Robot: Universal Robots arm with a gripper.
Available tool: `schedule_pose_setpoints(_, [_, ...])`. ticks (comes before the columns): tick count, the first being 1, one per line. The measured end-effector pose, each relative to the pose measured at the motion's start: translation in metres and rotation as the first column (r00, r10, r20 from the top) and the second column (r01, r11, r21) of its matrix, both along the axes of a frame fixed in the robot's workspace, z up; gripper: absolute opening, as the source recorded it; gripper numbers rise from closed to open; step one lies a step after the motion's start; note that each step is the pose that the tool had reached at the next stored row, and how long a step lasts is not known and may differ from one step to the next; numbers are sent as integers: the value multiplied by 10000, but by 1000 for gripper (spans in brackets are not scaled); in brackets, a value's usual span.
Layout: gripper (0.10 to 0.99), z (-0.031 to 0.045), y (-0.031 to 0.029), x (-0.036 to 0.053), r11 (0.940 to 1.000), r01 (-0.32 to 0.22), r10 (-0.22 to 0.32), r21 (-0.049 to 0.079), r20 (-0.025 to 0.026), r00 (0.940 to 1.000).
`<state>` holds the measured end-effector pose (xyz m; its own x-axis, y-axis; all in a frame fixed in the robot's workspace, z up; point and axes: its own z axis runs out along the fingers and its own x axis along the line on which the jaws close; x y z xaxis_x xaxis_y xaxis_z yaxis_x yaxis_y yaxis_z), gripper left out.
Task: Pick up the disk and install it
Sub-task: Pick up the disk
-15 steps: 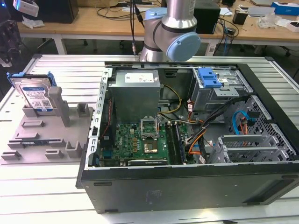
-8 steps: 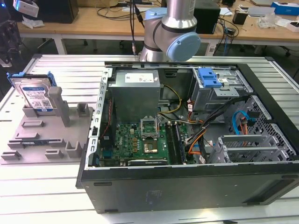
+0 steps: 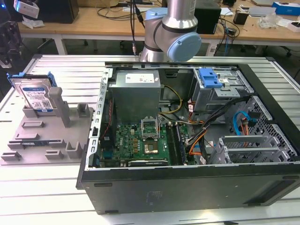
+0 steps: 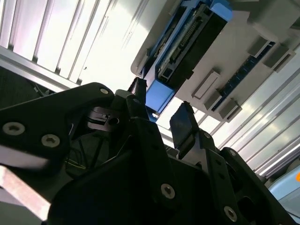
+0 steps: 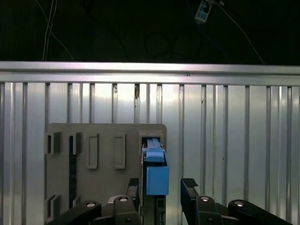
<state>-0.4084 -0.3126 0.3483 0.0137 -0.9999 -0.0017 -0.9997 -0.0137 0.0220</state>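
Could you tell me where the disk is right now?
On the exterior view's left, the disk stands tilted in the grey holder on the table, outside the open computer case.

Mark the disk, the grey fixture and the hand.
disk (image 3: 37, 97), exterior view, on its white-and-blue label.
grey fixture (image 3: 52, 132), exterior view, bare base plate.
hand (image 5: 161, 184), first wrist view, midway between its open fingertips.

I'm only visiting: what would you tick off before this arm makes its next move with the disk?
1. Gripper open: ok.
2. Disk standing in grey holder: ok.
3. Disk lined up between the fingers, first wrist view: ok.
4. Disk gripped: not ok, untouched.
5. Computer case side open: ok.
6. Drive cage free for the disk: cannot tell.
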Motion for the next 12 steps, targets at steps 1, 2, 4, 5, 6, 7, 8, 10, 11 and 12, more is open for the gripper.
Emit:
schedule_pose_setpoints(1, [482,-1,0,0,10000,1,-1,0,0,10000])
schedule_pose_setpoints(2, [482,-6,0,1,10000,0,0,-9,-2,10000])
schedule_pose_setpoints(4, [482,-15,0,0,10000,-1,1,-26,-11,10000])
schedule_pose_setpoints(5, [482,-21,0,0,10000,0,0,-30,-13,10000])
schedule_pose_setpoints(6, [482,-28,0,1,10000,1,-1,-33,-16,10000])
schedule_pose_setpoints(7, [482,-32,0,2,10000,2,-2,-34,-17,10000])
schedule_pose_setpoints(8, [482,-36,-2,6,10000,2,-2,-34,-15,10000])
schedule_pose_setpoints(10, [482,-41,-9,19,10000,2,-2,-33,-15,10000])
schedule_pose_setpoints(11, [482,-45,-12,24,10000,4,-4,-33,-15,10000])
schedule_pose_setpoints(12, [482,-49,-13,27,10000,8,-8,-33,-16,10000])
